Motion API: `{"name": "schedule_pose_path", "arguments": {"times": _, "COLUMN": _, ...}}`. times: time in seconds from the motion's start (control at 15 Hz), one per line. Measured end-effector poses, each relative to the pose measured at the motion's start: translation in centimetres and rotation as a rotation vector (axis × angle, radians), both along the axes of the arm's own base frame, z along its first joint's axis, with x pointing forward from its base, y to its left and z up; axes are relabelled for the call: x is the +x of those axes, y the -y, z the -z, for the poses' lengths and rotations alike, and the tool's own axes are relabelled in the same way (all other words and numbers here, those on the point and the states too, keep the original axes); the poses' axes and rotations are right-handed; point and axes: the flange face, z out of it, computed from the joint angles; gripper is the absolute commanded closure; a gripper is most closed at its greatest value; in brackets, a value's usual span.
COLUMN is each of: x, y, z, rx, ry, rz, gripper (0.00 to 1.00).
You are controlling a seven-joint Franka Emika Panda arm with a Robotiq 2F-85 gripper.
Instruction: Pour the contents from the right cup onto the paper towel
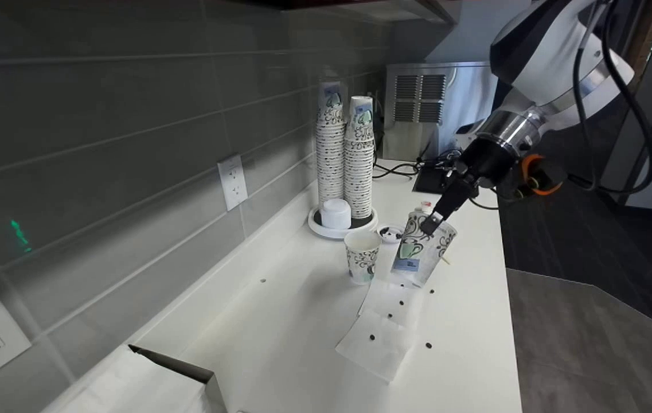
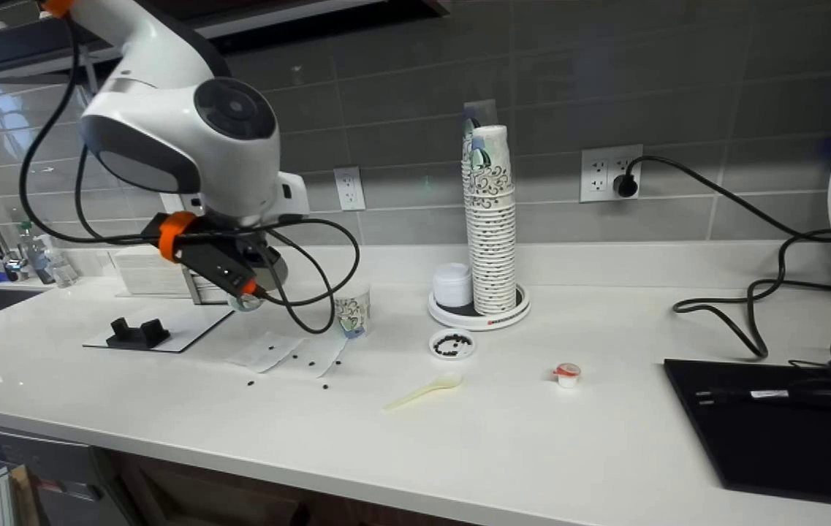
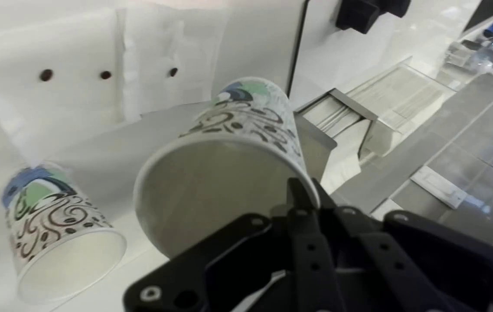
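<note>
white arm [image 2: 247, 172], dark grey panels [image 2: 139, 157], black cables [image 2: 22, 180], orange band [image 2: 172, 223], silver collar [image 1: 511, 127], black gripper [image 3: 311, 197], round screws [image 3: 149, 294]

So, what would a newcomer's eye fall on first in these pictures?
Probably the patterned cup, held tilted in the gripper, which pinches its rim. Next, the dark specks scattered on and beside the white paper sheets. Farther back in an exterior view, two tall cup stacks rise from a round tray.
</note>
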Motion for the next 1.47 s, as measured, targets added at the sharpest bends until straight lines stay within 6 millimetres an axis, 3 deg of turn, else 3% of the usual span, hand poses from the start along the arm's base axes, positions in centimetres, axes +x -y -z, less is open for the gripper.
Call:
{"name": "schedule_pose_path", "arguments": {"times": 0.27, "x": -0.8, "y": 0.8, "z": -3.6, "rx": -0.210, "ry": -0.001, "rz": 0.074, "gripper": 0.96}}
{"name": "schedule_pose_path", "arguments": {"times": 0.53, "x": -1.1, "y": 1.8, "z": -5.1, "rx": -0.306, "ry": -0.012, "rz": 0.117, "gripper": 0.96}}
{"name": "schedule_pose_path", "arguments": {"times": 0.8, "x": -1.2, "y": 1.8, "z": -4.9, "rx": -0.309, "ry": -0.014, "rz": 0.117, "gripper": 0.99}}
{"name": "schedule_pose_path", "arguments": {"times": 1.13, "x": 0.7, "y": 3.9, "z": -4.9, "rx": -0.510, "ry": 0.092, "rz": 0.271, "gripper": 0.99}}
{"name": "schedule_pose_path", "arguments": {"times": 1.47, "x": 2.9, "y": 4.3, "z": -1.5, "rx": -0.728, "ry": 0.117, "rz": 0.319, "gripper": 0.99}}
